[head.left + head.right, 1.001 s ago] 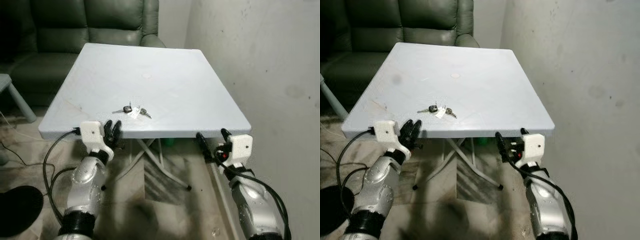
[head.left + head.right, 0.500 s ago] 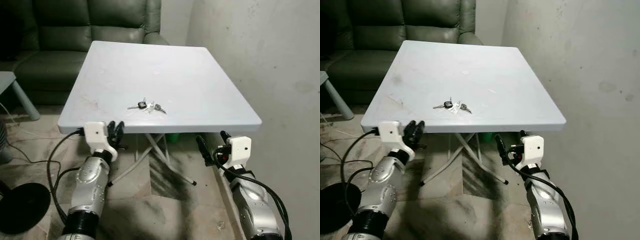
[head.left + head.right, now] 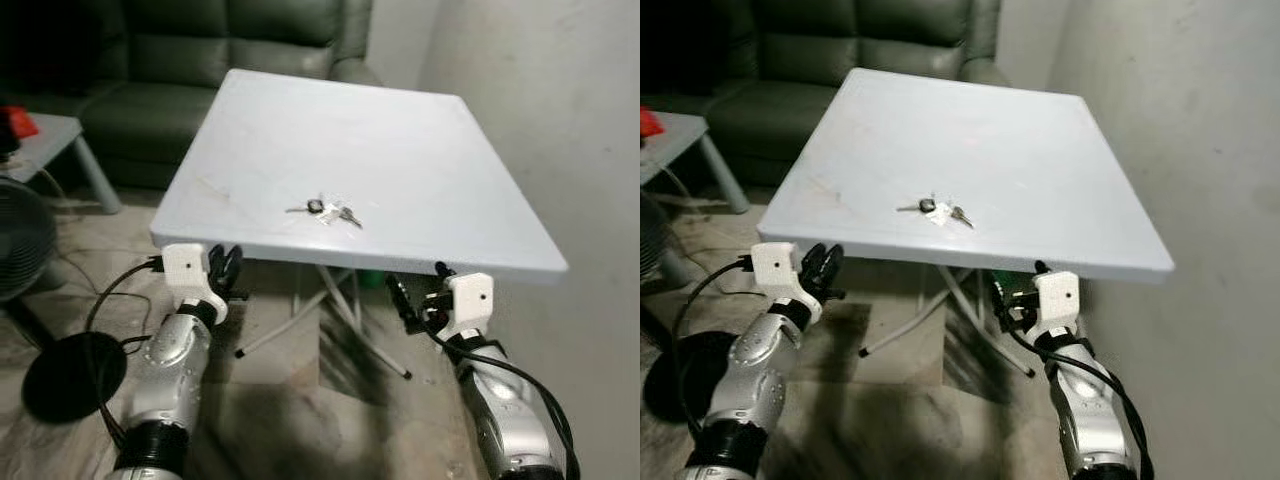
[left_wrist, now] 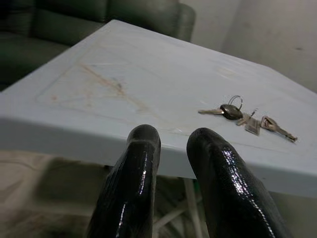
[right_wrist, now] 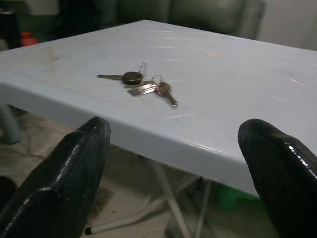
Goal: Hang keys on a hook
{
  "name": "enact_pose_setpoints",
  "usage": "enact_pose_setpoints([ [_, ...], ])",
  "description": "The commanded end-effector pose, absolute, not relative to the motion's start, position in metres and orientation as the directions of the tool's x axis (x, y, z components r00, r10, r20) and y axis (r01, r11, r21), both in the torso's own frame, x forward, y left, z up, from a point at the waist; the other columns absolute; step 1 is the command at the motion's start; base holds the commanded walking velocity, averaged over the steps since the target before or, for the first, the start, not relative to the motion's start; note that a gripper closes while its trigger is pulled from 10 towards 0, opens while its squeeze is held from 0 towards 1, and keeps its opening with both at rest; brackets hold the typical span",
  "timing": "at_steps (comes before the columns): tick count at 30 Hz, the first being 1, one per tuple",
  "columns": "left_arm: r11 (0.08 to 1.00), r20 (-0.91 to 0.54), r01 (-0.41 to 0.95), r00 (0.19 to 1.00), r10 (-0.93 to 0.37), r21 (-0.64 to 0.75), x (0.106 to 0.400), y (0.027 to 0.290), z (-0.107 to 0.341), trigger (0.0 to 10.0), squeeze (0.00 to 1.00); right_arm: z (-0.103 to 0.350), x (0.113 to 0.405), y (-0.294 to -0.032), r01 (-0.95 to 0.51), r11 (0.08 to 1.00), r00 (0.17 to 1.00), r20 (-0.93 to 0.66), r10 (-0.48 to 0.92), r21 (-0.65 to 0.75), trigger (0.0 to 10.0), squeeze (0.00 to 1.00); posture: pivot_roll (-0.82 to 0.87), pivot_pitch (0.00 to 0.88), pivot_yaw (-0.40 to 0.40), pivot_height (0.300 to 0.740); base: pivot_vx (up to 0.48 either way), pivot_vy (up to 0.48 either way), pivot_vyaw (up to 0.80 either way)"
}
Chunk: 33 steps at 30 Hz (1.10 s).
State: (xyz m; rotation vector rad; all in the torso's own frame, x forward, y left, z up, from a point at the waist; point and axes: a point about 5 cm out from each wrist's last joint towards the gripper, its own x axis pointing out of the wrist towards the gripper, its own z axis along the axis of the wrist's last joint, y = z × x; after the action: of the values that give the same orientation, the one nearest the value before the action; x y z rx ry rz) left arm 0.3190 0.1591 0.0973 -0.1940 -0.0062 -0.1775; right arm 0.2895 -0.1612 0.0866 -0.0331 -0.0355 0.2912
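The keys [image 3: 328,211] lie flat on the white bench [image 3: 400,140], a little toward its near edge and about midway across, untouched. My left hand [image 3: 224,266] is held just in front of and a little above the near edge at the left, its fingers [image 4: 133,173] pressed almost together with a narrow gap. My right hand [image 3: 420,290] is held just in front of and a little above the near edge at the right, fingers [image 5: 74,163] spread wide.

Step in hand, as I judge it: approach and pick up the keys. To do it well, I should move the right hand in past the bench edge, bring it over the ring end of the bunch, and close on the ring or the dark key head rather than a flat blade. No hook can be made out. No containers are present.
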Motion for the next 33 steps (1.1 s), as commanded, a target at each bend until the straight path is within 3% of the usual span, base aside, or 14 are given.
enact_pose_setpoints([
  [1, 0.963, 0.023, 0.196, 0.98, -0.195, -0.186, 0.319, 0.154, 0.0988, 10.0, 0.0, 0.0869, 0.2885, -0.1647, -0.278, 0.96, 0.96, 0.031, 0.279, -0.042, 10.0, 0.0, -0.04, 0.0, -0.065, 0.74, 0.0, 0.0, 0.8],
  [8, 0.964, 0.011, 0.198, 0.98, -0.199, -0.177, 0.3187, 0.1536, 0.0975, 10.0, 0.0, 0.0864, 0.2877, -0.1636, -0.283, 0.959, 0.958, 0.033, 0.284, -0.026, 10.0, 0.0, -0.04, 0.0, -0.064, 0.74, 0.0, 0.0, 0.8],
  [15, 0.962, 0.017, 0.206, 0.978, -0.206, -0.177, 0.3182, 0.1538, 0.0985, 10.0, 0.0, 0.0874, 0.2878, -0.1634, -0.282, 0.959, 0.959, 0.041, 0.281, 0.012, 10.0, 0.0, -0.04, 0.0, -0.062, 0.74, 0.073, 0.0, 0.0],
  [33, 0.961, 0.017, 0.21, 0.977, -0.21, -0.178, 0.3186, 0.1542, 0.0997, 10.0, 0.0, 0.0866, 0.2864, -0.1613, -0.291, 0.956, 0.956, 0.043, 0.29, 0.023, 10.0, 0.0, -0.04, 0.0, -0.057, 0.74, 0.327, 0.0, 0.0],
])
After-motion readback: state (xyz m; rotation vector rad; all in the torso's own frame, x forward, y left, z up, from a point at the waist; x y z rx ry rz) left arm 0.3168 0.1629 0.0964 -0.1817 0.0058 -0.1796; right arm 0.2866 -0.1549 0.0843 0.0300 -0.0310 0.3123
